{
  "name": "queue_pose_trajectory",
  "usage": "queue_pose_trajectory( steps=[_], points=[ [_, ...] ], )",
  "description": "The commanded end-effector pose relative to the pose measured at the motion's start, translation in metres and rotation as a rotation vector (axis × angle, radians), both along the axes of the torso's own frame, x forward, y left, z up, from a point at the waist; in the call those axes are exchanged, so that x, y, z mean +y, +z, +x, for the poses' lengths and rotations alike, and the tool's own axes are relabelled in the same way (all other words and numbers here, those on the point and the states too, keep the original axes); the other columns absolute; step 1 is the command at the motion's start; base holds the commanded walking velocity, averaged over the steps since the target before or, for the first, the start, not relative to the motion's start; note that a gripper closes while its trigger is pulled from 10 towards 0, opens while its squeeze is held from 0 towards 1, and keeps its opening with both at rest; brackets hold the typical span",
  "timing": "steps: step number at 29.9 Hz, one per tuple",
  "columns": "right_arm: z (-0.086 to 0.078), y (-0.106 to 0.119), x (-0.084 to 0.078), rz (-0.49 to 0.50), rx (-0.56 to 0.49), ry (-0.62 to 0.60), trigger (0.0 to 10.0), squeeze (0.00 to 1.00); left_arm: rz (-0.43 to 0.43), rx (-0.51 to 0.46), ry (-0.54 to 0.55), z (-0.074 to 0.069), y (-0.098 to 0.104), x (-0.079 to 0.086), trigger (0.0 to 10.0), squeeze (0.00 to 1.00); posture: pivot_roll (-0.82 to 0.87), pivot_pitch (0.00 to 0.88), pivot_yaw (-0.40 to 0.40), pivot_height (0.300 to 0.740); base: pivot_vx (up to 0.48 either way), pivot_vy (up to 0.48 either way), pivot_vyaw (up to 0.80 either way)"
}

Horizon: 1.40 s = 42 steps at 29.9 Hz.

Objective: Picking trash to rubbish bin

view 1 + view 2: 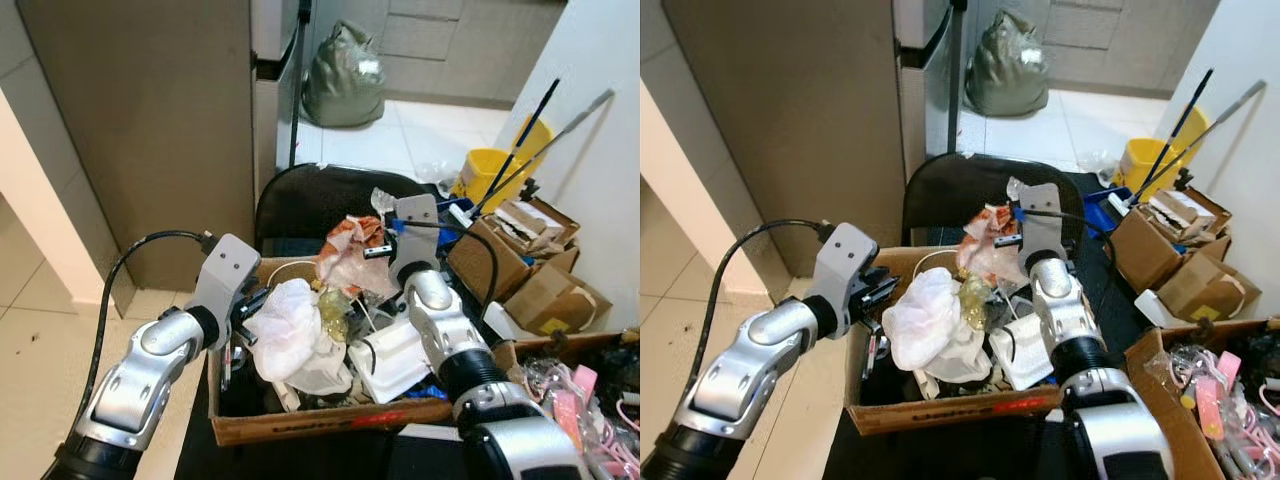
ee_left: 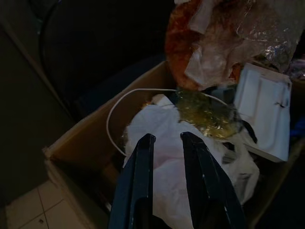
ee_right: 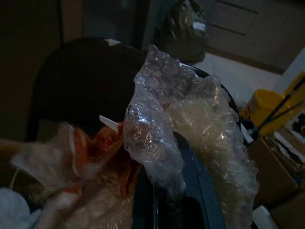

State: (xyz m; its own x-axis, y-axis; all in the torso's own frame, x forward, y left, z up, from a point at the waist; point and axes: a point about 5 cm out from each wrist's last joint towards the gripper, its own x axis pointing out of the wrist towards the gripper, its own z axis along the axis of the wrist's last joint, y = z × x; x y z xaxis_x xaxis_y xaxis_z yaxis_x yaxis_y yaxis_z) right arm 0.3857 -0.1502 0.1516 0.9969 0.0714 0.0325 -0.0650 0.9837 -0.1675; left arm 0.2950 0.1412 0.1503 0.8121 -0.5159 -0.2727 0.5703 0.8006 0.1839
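I have the right gripper [image 1: 372,250] clenched on a crumpled clear plastic wrapper stained orange [image 1: 350,250], held up above the open brown cardboard box full of rubbish [image 1: 300,420]. The box sits in front of a black round-backed chair [image 1: 310,195]. My left gripper [image 2: 164,143] hovers just over a white crumpled plastic bag [image 1: 285,325] lying in that box, fingers slightly parted, gripping nothing.

The wrapper drapes loosely over the right fingers [image 3: 200,191], so I judge the grip shallow. To drop it cleanly I would bring it low over the box's middle before releasing, keeping clear of the left arm, so nothing slides off onto the tiled floor [image 1: 40,340].
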Motion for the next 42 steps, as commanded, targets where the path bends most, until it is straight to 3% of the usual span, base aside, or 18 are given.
queue_pose_trajectory(
  steps=[1,5,15,21,27,31,33,36,40,41,42],
  points=[
    [-0.001,-0.006,0.006,-0.001,0.028,0.052,10.0,0.0,0.027,0.032,-0.009,0.0,-0.004,0.001,10.0,0.0,0.01,0.106,-0.054,0.74,0.0,0.0,0.0],
    [0.0,-0.01,0.017,-0.01,0.048,0.101,10.0,0.0,0.054,0.081,-0.022,-0.001,-0.009,0.004,10.0,0.0,0.01,0.111,-0.057,0.74,0.0,0.0,0.0],
    [0.004,-0.013,0.032,-0.095,0.113,0.189,10.0,0.0,0.045,0.045,-0.013,0.005,-0.002,0.002,10.0,0.0,0.01,0.142,-0.058,0.74,0.0,0.0,0.0],
    [0.001,-0.022,0.034,-0.168,0.141,0.212,10.0,0.0,0.05,0.064,-0.048,-0.003,-0.005,-0.002,10.0,0.0,0.0,0.206,-0.053,0.74,0.0,0.0,0.0],
    [-0.003,-0.035,0.032,-0.34,0.206,0.243,10.0,0.0,0.009,0.069,-0.123,-0.01,-0.001,-0.011,10.0,0.0,-0.01,0.236,-0.047,0.74,0.0,0.0,0.0],
    [-0.004,-0.038,0.032,-0.368,0.228,0.257,10.0,0.0,0.004,0.072,-0.131,-0.011,-0.001,-0.012,10.0,0.0,-0.01,0.239,-0.045,0.74,0.0,0.0,0.0],
    [-0.007,-0.047,0.034,-0.441,0.292,0.315,10.0,0.0,0.014,0.108,-0.18,-0.014,-0.004,-0.015,10.0,0.0,-0.02,0.24,-0.041,0.74,0.0,0.0,0.0],
    [-0.008,-0.048,0.035,-0.46,0.305,0.334,10.0,0.0,0.031,0.133,-0.197,-0.015,-0.007,-0.015,10.0,0.0,-0.02,0.234,-0.04,0.74,0.0,0.0,0.0],
    [-0.006,-0.044,0.034,-0.398,0.301,0.33,10.0,0.02,0.04,0.148,-0.193,-0.015,-0.009,-0.013,10.0,0.0,-0.01,0.215,-0.038,0.74,0.0,0.0,0.0],
    [-0.004,-0.04,0.032,-0.353,0.292,0.311,10.0,1.0,0.047,0.146,-0.19,-0.014,-0.009,-0.012,10.0,0.0,-0.01,0.201,-0.037,0.74,0.0,0.0,0.0],
    [-0.004,-0.04,0.032,-0.353,0.292,0.311,10.0,1.0,0.047,0.146,-0.19,-0.014,-0.009,-0.012,10.0,0.0,-0.01,0.201,-0.037,0.74,0.0,0.0,0.0]
  ],
)
